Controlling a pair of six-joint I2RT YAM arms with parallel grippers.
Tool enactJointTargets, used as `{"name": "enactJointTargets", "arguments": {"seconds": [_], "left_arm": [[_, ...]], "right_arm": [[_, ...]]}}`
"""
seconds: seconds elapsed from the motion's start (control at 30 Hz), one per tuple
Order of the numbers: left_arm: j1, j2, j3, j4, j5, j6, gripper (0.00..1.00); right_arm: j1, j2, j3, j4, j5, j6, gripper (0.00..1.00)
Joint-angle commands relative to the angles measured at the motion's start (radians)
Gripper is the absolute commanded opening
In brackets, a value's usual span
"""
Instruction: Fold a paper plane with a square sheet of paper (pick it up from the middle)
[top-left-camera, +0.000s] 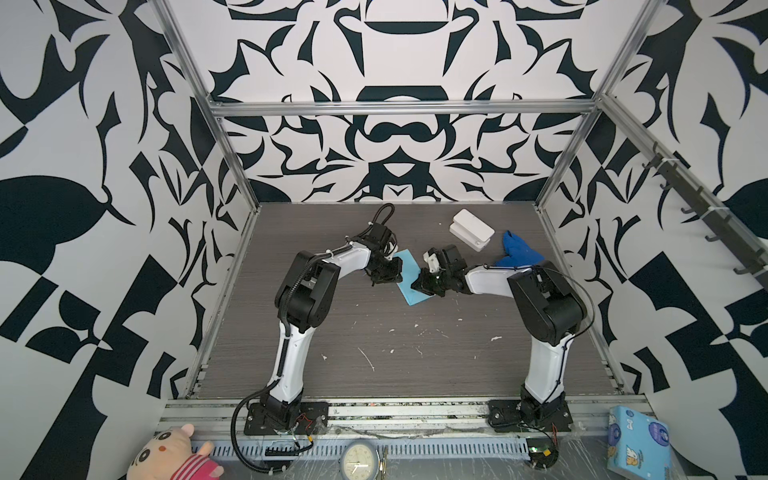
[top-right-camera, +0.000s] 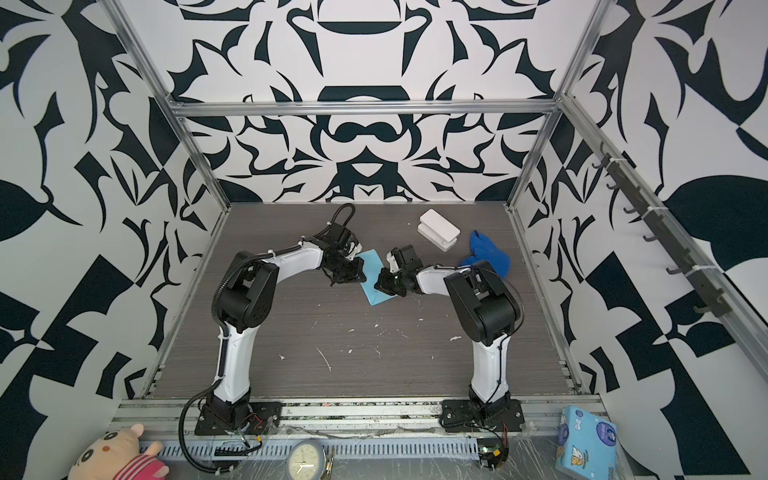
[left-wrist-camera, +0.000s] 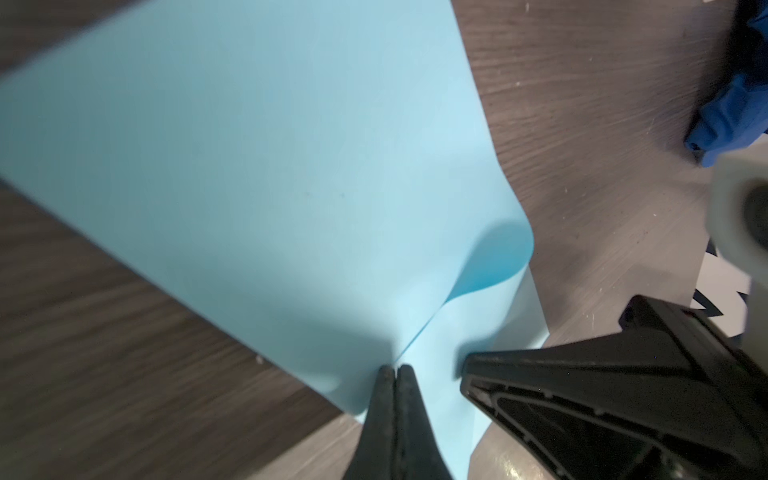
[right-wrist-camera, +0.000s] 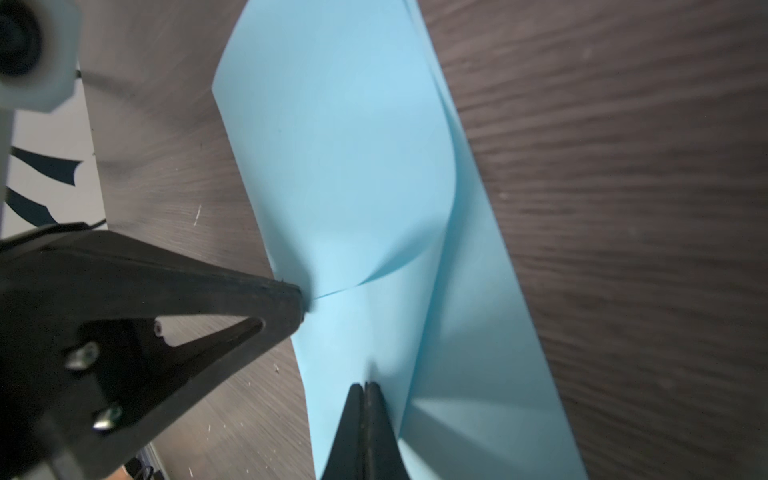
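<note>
The light-blue square sheet of paper (top-left-camera: 410, 294) (top-right-camera: 376, 296) lies mid-table between both arms, one side curled up and over into a loose flap (left-wrist-camera: 494, 257) (right-wrist-camera: 374, 174). My left gripper (top-left-camera: 400, 272) (top-right-camera: 360, 270) (left-wrist-camera: 395, 368) is shut, its tips pinching the paper where the curled edge meets the lower layer. From the opposite side my right gripper (top-left-camera: 416, 286) (top-right-camera: 379, 286) (right-wrist-camera: 365, 384) is shut too, pinching a raised ridge of the sheet. The two grippers' tips are close together. The paper is not yet a plane.
A white box (top-left-camera: 471, 228) stands at the back right, and a royal-blue cloth lump (top-left-camera: 517, 249) lies beside the right arm. Off the front edge are a printed light-blue carton (top-left-camera: 638, 440), a plush toy (top-left-camera: 174, 455) and a clock (top-left-camera: 359, 459). Metal frame posts bound the table.
</note>
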Motion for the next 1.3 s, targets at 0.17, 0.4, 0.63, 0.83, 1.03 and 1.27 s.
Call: {"name": "enactJointTargets", "arguments": {"seconds": [0.17,0.4,0.63,0.83,1.03,1.27], "left_arm": [[0.004,-0.179,-0.121,0.149,0.028,-0.157,0.11],[-0.057,-0.275,-0.340,0.341,0.079,-0.363,0.08],[-0.108,-0.197,-0.330,0.338,0.101,-0.409,0.03],[-0.113,-0.141,-0.286,0.286,0.071,-0.393,0.01],[-0.112,-0.113,-0.261,0.246,0.028,-0.369,0.00],[-0.113,-0.086,-0.242,0.217,0.003,-0.361,0.00]], "right_arm": [[0.006,-0.047,-0.146,0.094,0.164,0.257,0.00],[0.012,-0.056,-0.160,0.104,0.193,0.320,0.00],[0.012,-0.061,-0.156,0.101,0.203,0.338,0.00],[0.013,-0.054,-0.157,0.107,0.197,0.339,0.00],[0.012,-0.054,-0.153,0.108,0.187,0.332,0.00],[0.012,-0.054,-0.148,0.105,0.177,0.324,0.00]]}}
